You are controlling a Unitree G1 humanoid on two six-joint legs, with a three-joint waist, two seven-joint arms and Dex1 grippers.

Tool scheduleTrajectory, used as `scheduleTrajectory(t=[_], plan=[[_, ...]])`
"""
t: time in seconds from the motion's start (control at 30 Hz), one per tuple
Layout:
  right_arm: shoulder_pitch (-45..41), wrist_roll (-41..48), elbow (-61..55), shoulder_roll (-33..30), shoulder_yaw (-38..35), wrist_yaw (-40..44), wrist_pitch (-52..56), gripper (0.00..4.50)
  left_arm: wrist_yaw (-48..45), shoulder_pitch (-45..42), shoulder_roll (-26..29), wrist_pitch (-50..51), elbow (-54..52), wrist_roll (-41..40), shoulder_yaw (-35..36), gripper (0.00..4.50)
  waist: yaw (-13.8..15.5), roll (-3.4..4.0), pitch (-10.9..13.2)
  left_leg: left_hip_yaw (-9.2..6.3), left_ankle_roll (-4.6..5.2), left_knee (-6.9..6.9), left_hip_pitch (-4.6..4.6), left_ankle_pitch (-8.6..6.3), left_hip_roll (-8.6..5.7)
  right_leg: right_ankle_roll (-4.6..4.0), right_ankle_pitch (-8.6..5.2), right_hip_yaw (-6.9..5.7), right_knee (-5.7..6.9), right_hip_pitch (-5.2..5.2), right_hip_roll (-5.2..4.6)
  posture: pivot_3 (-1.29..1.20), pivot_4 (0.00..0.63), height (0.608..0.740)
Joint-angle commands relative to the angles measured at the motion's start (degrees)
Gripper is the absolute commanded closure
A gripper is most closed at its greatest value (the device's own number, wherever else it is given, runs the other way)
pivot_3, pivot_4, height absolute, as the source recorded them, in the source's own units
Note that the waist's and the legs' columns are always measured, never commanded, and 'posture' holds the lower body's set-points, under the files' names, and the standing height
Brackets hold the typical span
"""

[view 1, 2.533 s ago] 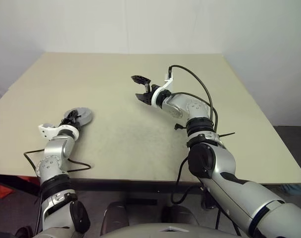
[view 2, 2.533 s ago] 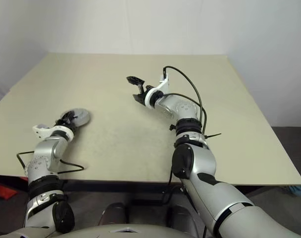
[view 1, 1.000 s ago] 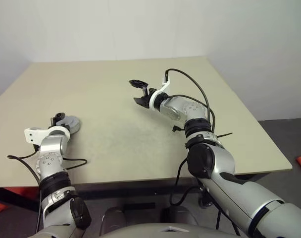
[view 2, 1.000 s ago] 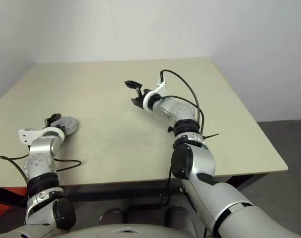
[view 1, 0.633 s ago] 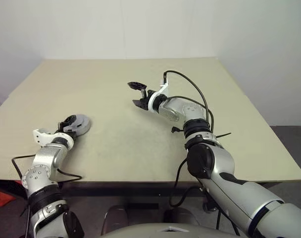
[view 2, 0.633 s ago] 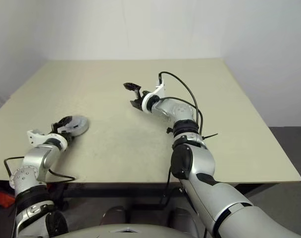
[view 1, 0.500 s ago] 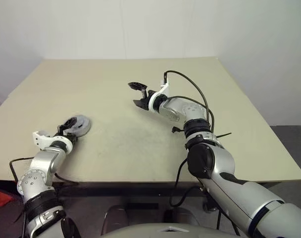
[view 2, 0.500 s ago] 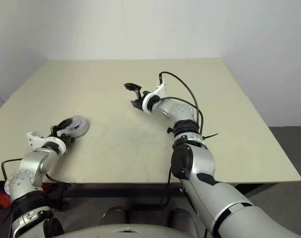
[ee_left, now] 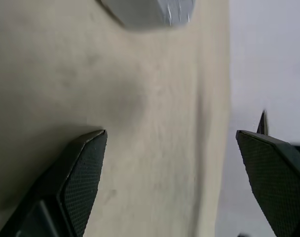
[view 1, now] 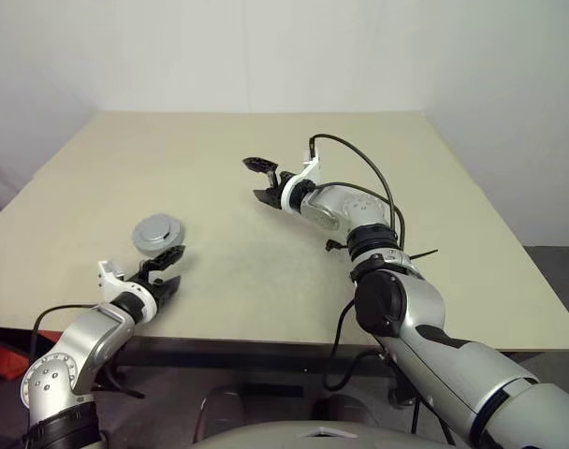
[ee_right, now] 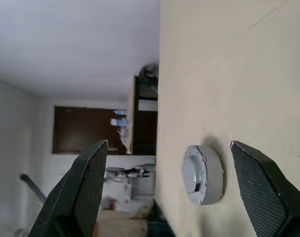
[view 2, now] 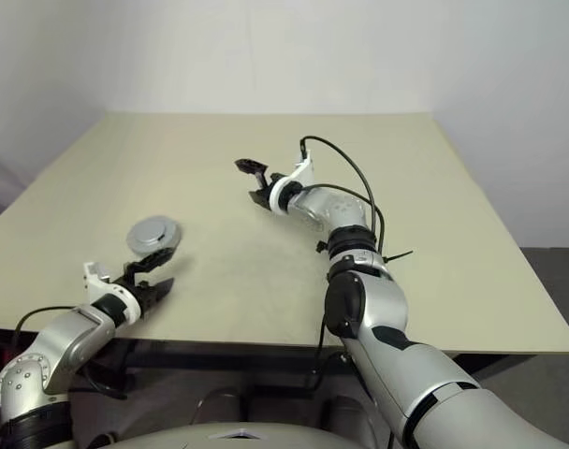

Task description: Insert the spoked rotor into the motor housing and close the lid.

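Now the lid (view 1: 157, 232) lies flat, round, silvery-white, closed

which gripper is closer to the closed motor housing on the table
Left. The left gripper hovers open just short of the motor housing, near the table's front edge. The right gripper is open too, well off to the housing's right, further back.

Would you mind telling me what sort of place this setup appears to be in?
Probably an indoor lab or test room: a plain beige table against bare white walls, carrying one closed motor housing, with both open grippers, left gripper and right gripper, over it. The right wrist view glimpses dark shelving beyond.
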Motion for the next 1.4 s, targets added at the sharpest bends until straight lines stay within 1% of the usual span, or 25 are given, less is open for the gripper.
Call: scheduleTrajectory(t=[0.03, 0.1, 0.17, 0.23, 0.33, 0.37, 0.4, 0.43, 0.5, 0.53, 0.7, 0.9, 1.07, 1.4], plan=[[0.4, -4.9, -4.6, -1.1, 5.7, 6.5, -3.7, 0.00, -6.9, -6.4, 2.7, 1.1, -3.1, 7.3, -6.6, 0.04, 0.3, -0.32, 0.1, 0.00, -0.06, 0.00, -0.02, 0.04, 0.00, 0.01, 0.01, 0.01, 0.00, -0.01, 0.00, 0.00, 0.000, 0.740], [1.7, -8.5, -6.2, -2.6, 9.2, 10.3, -6.8, 0.00, -12.0, -10.1, 4.8, -1.0, -3.4, 14.8, -9.0, 0.04, 0.2, -0.63, 0.1, -0.02, -0.22, 0.00, -0.07, 0.15, 0.04, 0.02, 0.02, -0.04, 0.00, -0.06, 0.08, 0.00, 0.000, 0.740], [3.6, -13.5, -8.2, -4.5, 13.8, 14.5, -12.1, 0.00, -17.9, -12.7, 6.7, -3.5, -4.0, 22.6, -11.9, 0.04, 0.1, -0.64, 0.1, -0.08, -0.28, -0.01, -0.08, 0.20, 0.07, 0.02, 0.02, -0.11, 0.04, -0.05, 0.14, 0.00, 0.000, 0.740], [4.7, -16.5, -8.8, -5.6, 16.2, 16.6, -15.7, 0.00, -21.8, -13.7, 7.5, -5.0, -4.3, 27.1, -13.4, 0.04, 0.1, -0.60, 0.1, -0.08, -0.28, -0.03, -0.16, 0.20, 0.05, 0.02, 0.03, -0.09, 0.11, -0.05, 0.13, 0.00, 0.000, 0.740], [5.7, -21.5, -7.4, -9.4, 19.0, 20.4, -22.3, 0.00, -29.1, -14.6, 9.4, -8.3, -6.1, 35.4, -16.5, 0.04, -0.2, -0.58, 0.1, -0.07, -0.22, -0.06, -0.37, 0.16, 0.03, 0.02, 0.04, -0.06, 0.12, -0.24, 0.14, 0.00, 0.000, 0.740], [5.6, -22.0, -6.6, -10.7, 19.1, 21.9, -22.6, 0.00, -31.0, -14.7, 9.8, -9.0, -6.5, 37.5, -17.2, 0.04, -0.5, -0.58, 0.1, -0.07, -0.22, -0.06, -0.46, 0.16, 0.03, 0.05, 0.06, -0.07, 0.12, -0.34, 0.15, 0.00, 0.000, 0.740], [5.6, -22.1, -6.3, -13.1, 19.5, 25.6, -21.5, 0.00, -33.5, -14.7, 10.5, -10.9, -6.9, 40.6, -18.1, 0.04, -0.7, -0.58, 0.1, -0.07, -0.21, -0.06, -0.51, 0.16, 0.03, 0.14, 0.15, -0.08, 0.17, -0.49, 0.15, 0.00, 0.000, 0.740], [5.9, -22.3, -6.5, -15.6, 20.1, 29.6, -20.2, 0.00, -36.0, -14.7, 11.1, -12.5, -7.1, 43.2, -19.1, 0.04, -0.7, -0.58, 0.1, -0.07, -0.21, -0.06, -0.54, 0.16, 0.02, -0.03, 0.25, -0.08, 0.19, -0.54, 0.15, 0.00, 0.000, 0.740], [6.3, -22.5, -6.7, -18.7, 21.0, 35.1, -18.7, 0.00, -39.4, -14.8, 11.7, -14.7, -7.2, 47.3, -20.4, 0.04, -0.7, -0.55, 0.2, -0.09, -0.15, -0.06, -0.56, 0.13, 0.02, -0.28, 0.29, -0.13, 0.16, -0.53, 0.15, 0.00, 0.000, 0.740], [6.7, -22.7, -7.2, -19.7, 21.6, 37.3, -18.0, 0.00, -40.8, -14.8, 11.8, -14.8, -7.0, 48.4, -20.8, 0.04, -0.8, -0.55, 0.2, -0.09, -0.13, -0.05, -0.57, 0.12, 0.01, -0.43, 0.21, -0.13, 0.14, -0.51, 0.13, 0.00, 0.000, 0.740], [12.3, -25.9, -13.8, -25.6, 28.2, 50.0, -17.2, 0.00, -46.4, -15.5, 11.6, -16.0, -6.9, 52.8, -22.1, 0.04, -1.3, -0.54, 0.2, -0.05, -0.04, -0.01, -0.48, 0.07, 0.03, -0.51, 0.18, -0.09, 0.17, -0.33, 0.15, 0.00, 0.000, 0.740], [17.5, -28.5, -19.0, -29.4, 33.3, 59.4, -19.3, 0.00, -50.3, -14.9, 10.6, -18.5, -7.6, 57.3, -22.9, 0.04, -1.2, -0.42, 0.2, -0.03, 0.04, 0.05, -0.49, 0.12, 0.03, -0.61, 0.22, -0.10, 0.20, -0.33, 0.14, 0.00, 0.000, 0.740], [20.2, -29.8, -21.8, -30.2, 35.0, 61.5, -20.3, 0.00, -52.2, -13.3, 9.9, -19.5, -8.0, 59.5, -22.2, 0.04, -1.2, -0.42, 0.2, -0.03, 0.09, 0.06, -0.47, 0.12, 0.04, -0.64, 0.24, -0.11, 0.20, -0.33, 0.14, 0.00, 0.000, 0.740], [20.1, -30.4, -21.6, -30.1, 34.8, 61.5, -20.7, 0.00, -53.3, -12.0, 8.8, -19.5, -8.1, 60.8, -20.7, 0.04, -1.2, -0.42, 0.2, -0.03, 0.14, 0.08, -0.48, 0.13, 0.04, -0.68, 0.26, -0.11, 0.19, -0.31, 0.14, 0.00, 0.000, 0.740]])
